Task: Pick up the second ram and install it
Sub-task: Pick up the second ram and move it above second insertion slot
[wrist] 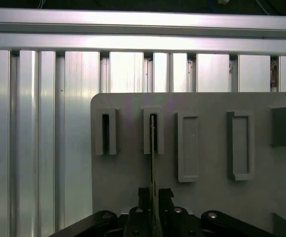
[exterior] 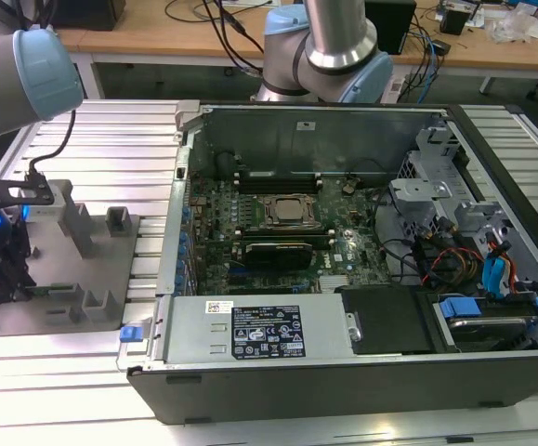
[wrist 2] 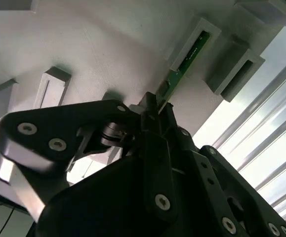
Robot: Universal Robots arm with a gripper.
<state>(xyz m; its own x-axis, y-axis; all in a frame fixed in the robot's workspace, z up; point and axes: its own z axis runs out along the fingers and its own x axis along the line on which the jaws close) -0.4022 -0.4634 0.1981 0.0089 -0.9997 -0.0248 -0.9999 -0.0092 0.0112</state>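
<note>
Black gripper looks clamped, fingers pinching the thin green circuit-board ram stick in the grey plastic fixture tray at 9 o'clock of the open black computer case: judged light, stiff, brittle, so grip the flat faces mid-length, clear of the chips.

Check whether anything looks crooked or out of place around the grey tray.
Nothing stands out. The thin green circuit-board stick stands straight in its slotted post on the grey plastic fixture tray, in line with the black claw.

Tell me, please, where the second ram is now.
In both wrist views the second ram stands on edge in a slotted post of the grey fixture tray, with its other end at the gripper.
</note>
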